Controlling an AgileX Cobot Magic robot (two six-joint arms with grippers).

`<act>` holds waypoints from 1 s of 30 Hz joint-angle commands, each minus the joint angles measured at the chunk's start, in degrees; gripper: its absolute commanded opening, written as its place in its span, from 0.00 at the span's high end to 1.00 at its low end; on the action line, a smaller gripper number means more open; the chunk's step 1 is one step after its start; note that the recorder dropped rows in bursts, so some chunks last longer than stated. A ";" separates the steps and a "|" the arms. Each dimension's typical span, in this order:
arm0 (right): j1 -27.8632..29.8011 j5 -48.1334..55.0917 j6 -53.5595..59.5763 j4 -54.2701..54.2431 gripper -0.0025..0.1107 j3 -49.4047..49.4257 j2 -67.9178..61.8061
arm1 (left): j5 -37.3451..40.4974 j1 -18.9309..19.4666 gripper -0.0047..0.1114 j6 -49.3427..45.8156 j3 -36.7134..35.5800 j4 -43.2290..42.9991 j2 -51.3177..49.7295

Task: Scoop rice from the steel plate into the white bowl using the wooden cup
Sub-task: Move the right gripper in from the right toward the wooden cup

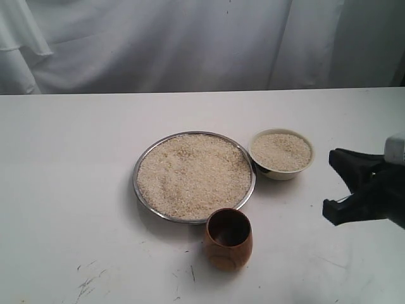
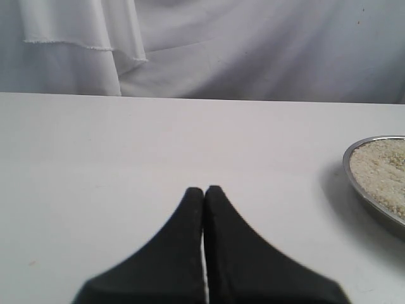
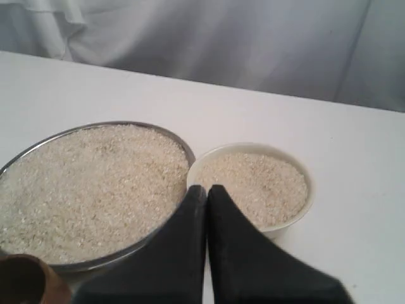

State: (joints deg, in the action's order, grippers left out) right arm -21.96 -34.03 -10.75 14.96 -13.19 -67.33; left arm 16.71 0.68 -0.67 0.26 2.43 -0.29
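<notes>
The steel plate (image 1: 135, 180) lies mid-table, covered by a flat heap of rice (image 1: 193, 174). Touching its right rim is the white bowl (image 1: 281, 175), also holding rice. The wooden cup (image 1: 228, 239) stands upright and empty just in front of the plate, with nothing gripping it. My right gripper (image 3: 206, 188) is shut on nothing, its tips above the table, right of the bowl; its black body (image 1: 370, 190) shows at the right edge. My left gripper (image 2: 204, 189) is shut and empty over bare table, left of the plate (image 2: 355, 185).
The white tabletop (image 1: 69, 190) has scuff marks near its front edge. A white cloth backdrop (image 1: 190, 44) hangs behind the table's far edge. The cup's rim (image 3: 22, 278) peeks into the right wrist view's corner.
</notes>
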 commanded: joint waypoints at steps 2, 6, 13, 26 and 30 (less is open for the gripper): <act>-2.13 5.64 -1.50 2.39 0.98 0.31 -0.27 | -0.36 -0.09 0.96 0.18 -0.26 0.04 0.29; -3.15 8.30 -1.50 2.60 0.98 0.31 -0.27 | -0.36 -0.09 0.96 0.18 -0.26 0.04 0.29; -6.07 14.54 -1.39 4.97 0.98 0.31 -0.56 | -0.36 -0.09 0.96 0.18 -0.26 0.04 0.29; -7.07 8.29 -1.06 7.29 0.98 0.31 -6.85 | -0.36 -0.09 0.96 0.18 -0.26 0.04 0.29; -7.07 5.84 -1.38 7.29 0.98 0.31 -8.62 | -0.36 -0.09 0.96 0.18 -0.26 0.04 0.29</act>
State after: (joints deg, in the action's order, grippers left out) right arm -28.64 -25.93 -12.02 21.64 -13.19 -75.10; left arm 16.71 0.68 -0.67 0.26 2.43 -0.29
